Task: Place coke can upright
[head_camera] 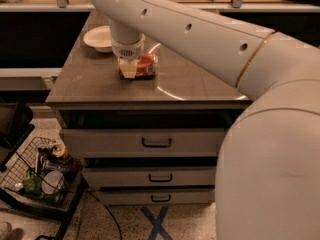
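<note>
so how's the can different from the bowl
The can is red-orange; the bowl is white. The can is smaller than the bowl. The can sits right at the gripper, mid-counter; the bowl stands apart, near the far left edge. Both are on the counter.

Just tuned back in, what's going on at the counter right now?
The robot's one arm reaches over the brown counter, and its hand is down at the coke can, right against it. The can is on the counter top, a little nearer the camera than the white bowl and apart from it. The hand covers part of the can, but I can tell that it is lying on its side.
</note>
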Robot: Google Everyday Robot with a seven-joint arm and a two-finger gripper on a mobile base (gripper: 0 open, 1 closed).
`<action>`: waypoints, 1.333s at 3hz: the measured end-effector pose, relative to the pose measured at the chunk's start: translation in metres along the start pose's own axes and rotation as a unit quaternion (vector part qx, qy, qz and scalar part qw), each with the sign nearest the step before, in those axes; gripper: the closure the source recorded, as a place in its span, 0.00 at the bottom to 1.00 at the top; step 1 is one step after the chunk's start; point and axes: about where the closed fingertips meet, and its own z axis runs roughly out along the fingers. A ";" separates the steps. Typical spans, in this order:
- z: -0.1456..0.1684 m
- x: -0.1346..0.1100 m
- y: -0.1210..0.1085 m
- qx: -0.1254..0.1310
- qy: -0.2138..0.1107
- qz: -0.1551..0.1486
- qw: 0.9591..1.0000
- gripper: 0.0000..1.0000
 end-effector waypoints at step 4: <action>-0.149 0.047 -0.057 -0.023 -0.185 0.100 0.977 1.00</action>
